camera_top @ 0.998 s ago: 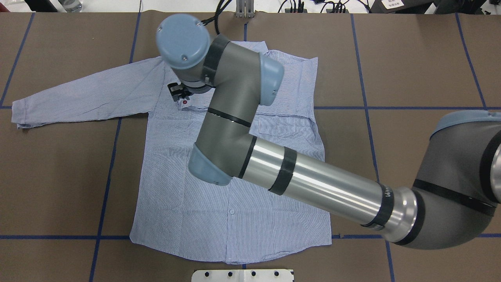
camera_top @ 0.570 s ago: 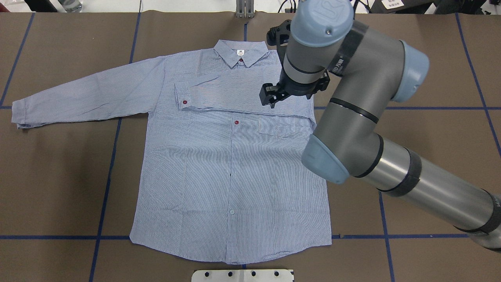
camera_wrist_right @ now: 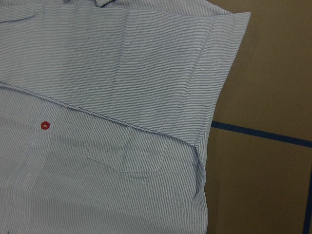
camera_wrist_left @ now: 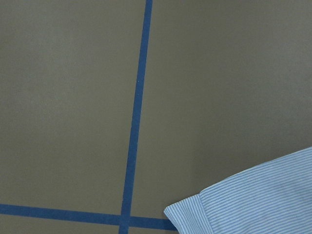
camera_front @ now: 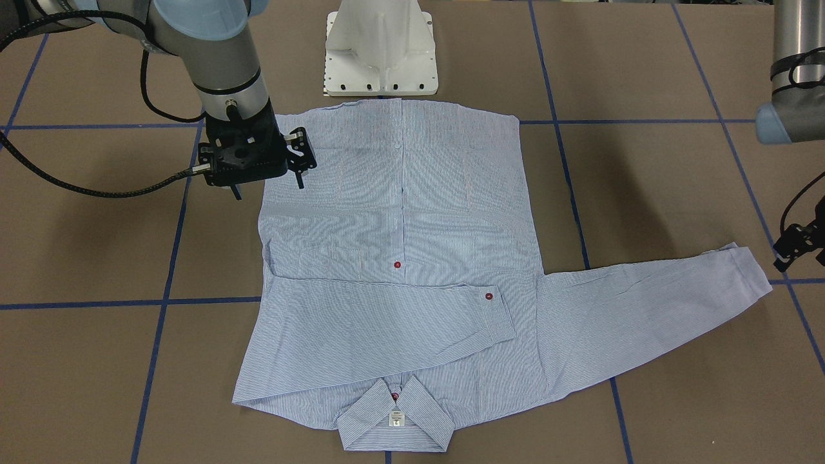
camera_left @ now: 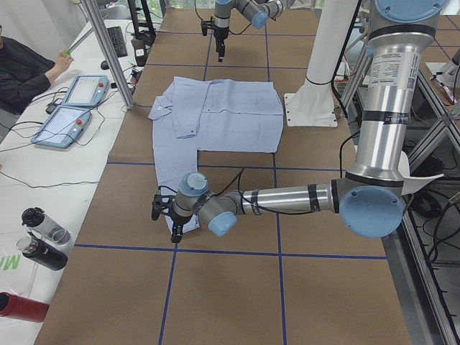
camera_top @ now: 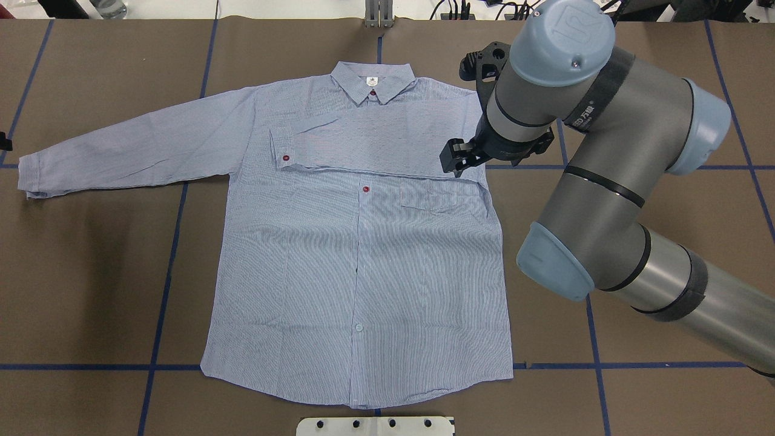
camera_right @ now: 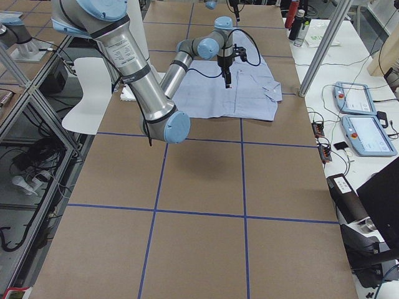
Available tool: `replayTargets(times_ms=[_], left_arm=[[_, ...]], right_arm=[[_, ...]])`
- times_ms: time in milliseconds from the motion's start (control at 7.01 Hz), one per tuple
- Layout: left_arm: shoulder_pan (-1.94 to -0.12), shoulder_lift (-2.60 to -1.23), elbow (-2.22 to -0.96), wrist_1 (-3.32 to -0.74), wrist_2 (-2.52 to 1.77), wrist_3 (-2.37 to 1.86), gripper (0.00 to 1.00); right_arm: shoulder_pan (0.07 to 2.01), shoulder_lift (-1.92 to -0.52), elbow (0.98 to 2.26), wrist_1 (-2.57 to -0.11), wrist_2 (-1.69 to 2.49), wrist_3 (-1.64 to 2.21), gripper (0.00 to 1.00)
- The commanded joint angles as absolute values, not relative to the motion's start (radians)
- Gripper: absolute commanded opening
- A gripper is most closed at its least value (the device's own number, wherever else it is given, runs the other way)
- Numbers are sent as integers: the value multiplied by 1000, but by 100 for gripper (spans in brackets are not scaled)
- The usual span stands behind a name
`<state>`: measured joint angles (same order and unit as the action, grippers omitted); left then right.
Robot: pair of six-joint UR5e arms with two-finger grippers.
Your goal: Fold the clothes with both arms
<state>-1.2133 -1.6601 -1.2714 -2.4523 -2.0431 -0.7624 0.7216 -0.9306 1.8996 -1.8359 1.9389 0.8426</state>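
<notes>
Reference: clock directions are read in the overhead view, with 12 o'clock away from the robot.
Garment: the pinstriped shirt point(camera_top: 357, 254) lies flat and face up at mid-table, with the collar point(camera_top: 372, 82) at 12 o'clock and the hem point(camera_top: 357, 396) at 6 o'clock.
Step in hand: the sleeve folds. The folded sleeve point(camera_top: 375, 142) already lies across the chest, its cuff pointing to 9 o'clock. The extended sleeve point(camera_top: 133, 145) runs flat toward 9 o'clock, not yet folded.
Right gripper: the right gripper point(camera_front: 267, 177) hangs above the shirt's 3 o'clock edge beside the sleeve fold. Its jaws are spread and hold nothing.
Left gripper: the left gripper point(camera_front: 798, 250) stands at the 9 o'clock end, just beyond the sleeve cuff point(camera_wrist_left: 253, 204) and apart from it. The frame crops it, but its jaws are wide open; whether they are moving cannot be told. No cloth shows in it.
Next move, judged: the left gripper closes on the cuff end, lifts it, and carries it toward 3 o'clock to lay it over the chest.
Edges: the fold crease at 3 o'clock is straight. The cuff corner lies flat on the table point(camera_top: 666, 91) near a blue tape line point(camera_wrist_left: 136, 112).
Open room: bare table at 9 o'clock allows a low approach to the cuff. The right arm point(camera_top: 605, 181) overhangs the 3 o'clock side, and clearing it would help before the sleeve arrives.
</notes>
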Motion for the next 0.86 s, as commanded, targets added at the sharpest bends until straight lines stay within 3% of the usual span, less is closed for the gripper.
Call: replayTargets(times_ms=[0, 713], left_arm=[[-1174, -1699, -1188, -2512, -2014, -795, 85], [-1152, -1700, -1167, -2525, -2010, -805, 65]], right_arm=[[727, -933, 1904, -1835, 1942, 844, 100], [729, -934, 1901, -1829, 1942, 844, 100]])
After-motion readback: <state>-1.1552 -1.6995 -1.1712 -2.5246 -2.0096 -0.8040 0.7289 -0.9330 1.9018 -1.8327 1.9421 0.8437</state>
